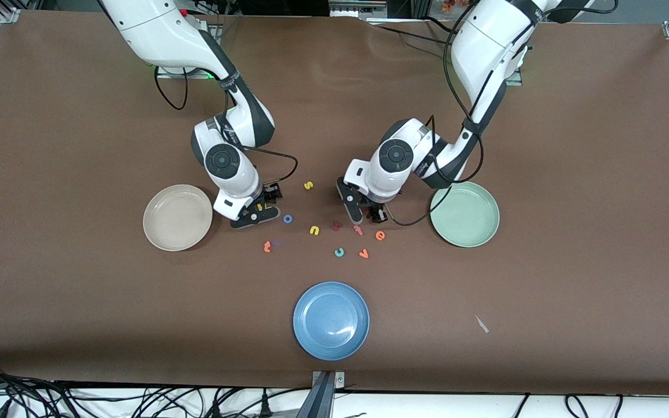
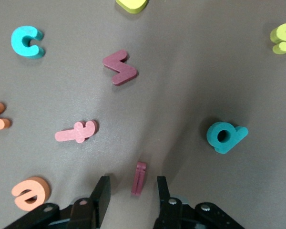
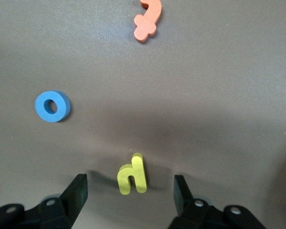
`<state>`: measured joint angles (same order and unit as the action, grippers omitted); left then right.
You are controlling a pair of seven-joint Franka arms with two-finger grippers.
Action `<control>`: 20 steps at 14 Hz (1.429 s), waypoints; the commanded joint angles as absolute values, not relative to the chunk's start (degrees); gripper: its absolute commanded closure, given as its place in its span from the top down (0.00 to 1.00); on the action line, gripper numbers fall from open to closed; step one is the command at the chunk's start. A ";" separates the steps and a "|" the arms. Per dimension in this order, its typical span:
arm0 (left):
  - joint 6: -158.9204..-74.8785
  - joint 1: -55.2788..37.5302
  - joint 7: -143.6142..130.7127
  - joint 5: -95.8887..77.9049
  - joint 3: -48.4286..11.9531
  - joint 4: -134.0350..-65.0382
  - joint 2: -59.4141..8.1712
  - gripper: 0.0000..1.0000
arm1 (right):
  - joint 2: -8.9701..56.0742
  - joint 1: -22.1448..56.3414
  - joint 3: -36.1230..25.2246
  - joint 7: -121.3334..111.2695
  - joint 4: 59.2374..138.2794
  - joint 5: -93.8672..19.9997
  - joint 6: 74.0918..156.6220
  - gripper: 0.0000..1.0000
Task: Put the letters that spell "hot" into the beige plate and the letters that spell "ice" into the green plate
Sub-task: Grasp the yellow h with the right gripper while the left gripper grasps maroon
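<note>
My right gripper (image 3: 129, 192) is low over the table beside the beige plate (image 1: 177, 217), open, with the yellow h (image 3: 133, 174) standing between its fingers and gaps on both sides. The blue o (image 3: 52, 106) and orange t (image 3: 148, 19) lie close by on the table. My left gripper (image 2: 131, 195) is down near the green plate (image 1: 465, 213), open around the dark red i (image 2: 139, 178), touching neither finger. The teal c (image 2: 27, 42) and orange e (image 2: 31, 193) lie near it. Both plates hold nothing.
Other letters lie scattered between the plates: a yellow s (image 1: 308, 185), a yellow u (image 1: 314, 230), a larger dark red letter (image 2: 119, 67), a pinkish hooked letter (image 2: 77, 132), a teal a-like letter (image 2: 225, 136). A blue plate (image 1: 331, 320) sits nearer the front camera.
</note>
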<state>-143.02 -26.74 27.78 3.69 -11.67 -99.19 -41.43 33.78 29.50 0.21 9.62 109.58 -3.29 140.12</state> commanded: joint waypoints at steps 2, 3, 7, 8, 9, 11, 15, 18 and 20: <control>-143.79 -26.89 28.39 7.20 -11.60 -98.53 -41.92 0.14 | 34.19 28.65 0.88 7.03 109.86 -5.18 140.89 0.66; -143.88 -26.98 28.39 8.25 -11.60 -98.53 -42.01 0.05 | 34.19 28.65 0.88 6.77 109.86 -5.19 140.89 0.61; -143.53 -26.37 28.30 8.79 -11.60 -98.53 -41.31 0.00 | 34.19 28.65 0.88 6.77 109.78 -5.97 140.89 0.45; -142.92 -26.19 28.21 8.70 -11.51 -98.53 -40.35 0.00 | 34.19 28.74 0.88 6.77 109.69 -5.98 140.89 0.41; -142.56 -25.23 28.21 8.70 -11.60 -98.53 -39.38 0.00 | 34.28 28.65 0.88 6.77 109.69 -5.98 140.89 0.36; -138.36 -23.91 28.13 8.61 -11.60 -98.35 -37.19 0.00 | 34.72 28.65 0.88 6.77 109.34 -6.06 140.89 0.30; -127.82 -18.65 28.30 8.35 -11.69 -97.74 -33.40 0.00 | 34.80 28.74 0.88 6.85 109.25 -6.06 140.89 0.21; -122.35 -14.08 29.78 8.61 -11.60 -97.12 -32.26 0.00 | 34.37 28.74 0.88 6.85 106.71 -6.15 137.66 0.16; -122.08 -10.48 32.86 8.61 -11.60 -97.38 -32.17 0.00 | 34.10 28.30 0.62 6.86 104.34 -7.11 133.44 0.16</control>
<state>-123.34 -13.34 30.39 6.86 -11.16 -97.00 -32.82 34.03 29.11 0.29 8.29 107.47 -4.89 137.70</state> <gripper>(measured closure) 0.934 0.740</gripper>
